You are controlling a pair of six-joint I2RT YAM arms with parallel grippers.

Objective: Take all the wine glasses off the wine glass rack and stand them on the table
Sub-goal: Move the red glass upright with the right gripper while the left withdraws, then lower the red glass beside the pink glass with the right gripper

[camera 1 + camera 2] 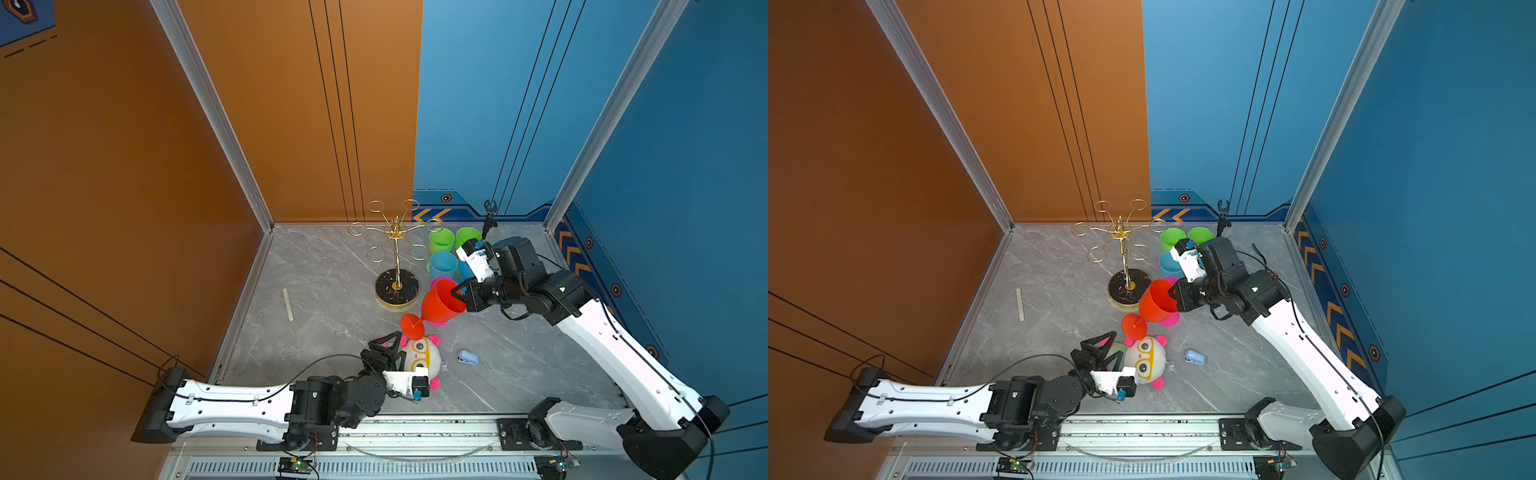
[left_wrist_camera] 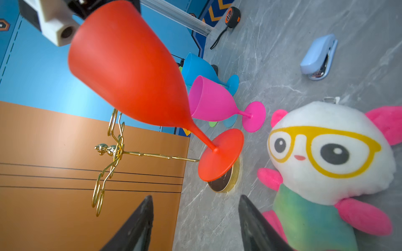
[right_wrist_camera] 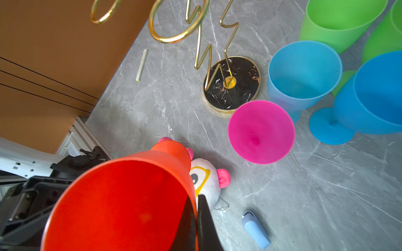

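— Whole wine glass (image 2: 130, 71) only from the left wrist: bowl, stem, foot; tape measure (image 2: 232, 16) too, mostly hidden from above
— From the right wrist?
— Rim pinched between the clamped jaws of the right gripper (image 3: 195, 208)
— Look?
— Matte orange-red, tilted, foot towards 7 o'clock in both top views
— Where?
— Off the wine glass rack (image 1: 397, 249), at 4 o'clock of its base; left gripper (image 1: 394, 344) spread wide, empty, at 7 o'clock of the foot, apart
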